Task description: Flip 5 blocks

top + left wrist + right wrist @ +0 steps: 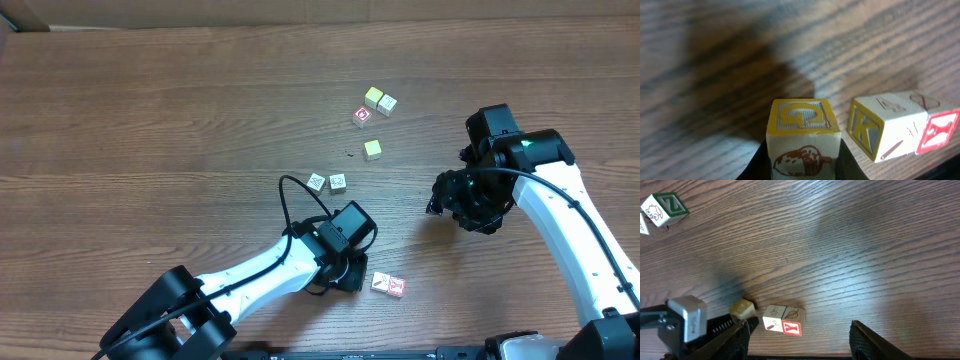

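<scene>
Near the front of the wooden table [150, 120], the left gripper [352, 274] is clamped on a block marked Q [802, 125], just beside two touching blocks [388, 286]. The right gripper [441, 198] hangs with jaws apart, holding nothing. Farther back lie a pale pair [327, 182], a lone yellow-topped cube [372, 149] and a cluster of three [374, 98]. One flip seems under way; how many blocks are already turned cannot be told.
</scene>
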You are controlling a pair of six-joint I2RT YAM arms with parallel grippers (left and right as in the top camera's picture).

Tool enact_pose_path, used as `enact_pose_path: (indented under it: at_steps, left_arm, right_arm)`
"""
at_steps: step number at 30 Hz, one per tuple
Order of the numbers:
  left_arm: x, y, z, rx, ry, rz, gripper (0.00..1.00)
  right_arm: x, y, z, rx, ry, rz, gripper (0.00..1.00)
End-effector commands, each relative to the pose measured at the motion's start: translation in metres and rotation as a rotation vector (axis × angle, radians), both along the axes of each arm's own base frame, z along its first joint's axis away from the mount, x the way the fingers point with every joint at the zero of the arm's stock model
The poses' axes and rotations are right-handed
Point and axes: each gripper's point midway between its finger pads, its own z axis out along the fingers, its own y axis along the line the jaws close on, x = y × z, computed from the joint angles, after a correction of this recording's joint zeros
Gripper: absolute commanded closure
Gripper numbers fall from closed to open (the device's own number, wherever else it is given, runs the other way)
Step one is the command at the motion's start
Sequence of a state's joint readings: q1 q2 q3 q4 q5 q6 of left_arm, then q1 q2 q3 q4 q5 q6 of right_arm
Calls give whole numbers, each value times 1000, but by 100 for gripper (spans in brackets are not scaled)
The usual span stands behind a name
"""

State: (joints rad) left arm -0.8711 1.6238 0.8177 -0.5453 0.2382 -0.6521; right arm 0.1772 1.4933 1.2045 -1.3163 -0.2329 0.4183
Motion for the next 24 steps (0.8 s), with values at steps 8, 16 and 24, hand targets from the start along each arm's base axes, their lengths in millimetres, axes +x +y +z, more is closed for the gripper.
enact_pose_path:
  at_steps: [8,16,24]
  left_arm:
    - [-11,-5,-1,-2,15,-29,77]
    - [-7,-5,-2,4,-7,-25,59]
    - [-3,-9,0,-14,-22,-24,65]
  right_arm:
    - [6,2,10,15,-38,2,35]
    - [6,2,10,15,-37,2,35]
    - [6,2,10,15,-37,1,34]
